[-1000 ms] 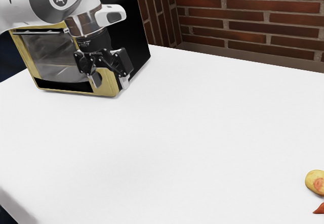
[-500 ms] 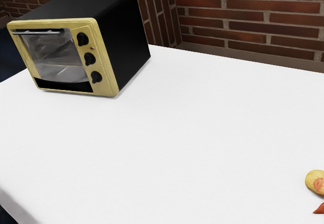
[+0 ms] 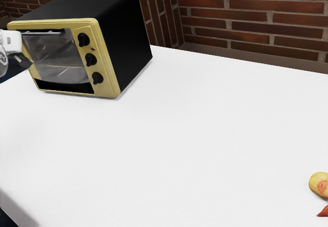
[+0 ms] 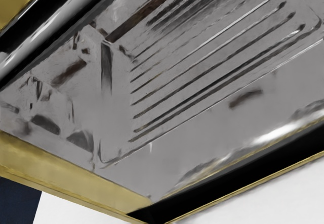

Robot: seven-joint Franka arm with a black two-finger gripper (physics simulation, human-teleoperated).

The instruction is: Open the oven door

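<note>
Exterior view, left to right. Gripper (image 3: 21,62) at 9 to 10 o'clock, by the left edge, in front of the door's handle end; can't tell if spread or pressed together, no grasp visible. Likely parked there to come at the handle bar (image 3: 45,33) from the front, clear of the knobs. Toaster oven (image 3: 125,37) at 10 o'clock on the worktop (image 3: 179,129), front turned toward roughly 7 o'clock. Oven door (image 3: 57,58) shut, handle bar along its 12 o'clock edge; probably hinged at 6 o'clock, so the pull should go out and then down. Top knob (image 3: 83,39), middle knob (image 3: 90,59), bottom knob (image 3: 97,78) stacked at the door's 3 o'clock side. Brick wall (image 3: 256,19) at 1 to 2 o'clock. Yellow roundish food (image 3: 320,184), potato maybe, and a red-orange pointed piece (image 3: 324,211) at 4 o'clock, well apart from the oven, not needed here.

Wrist view adds the ribbed rack pattern (image 4: 217,57) behind the glass and the handle close up; exterior gives the knobs and oven body. Contact with the handle unclear. Judged early: next, line up on the bar. Risk: slipping off it or bumping the glass.
</note>
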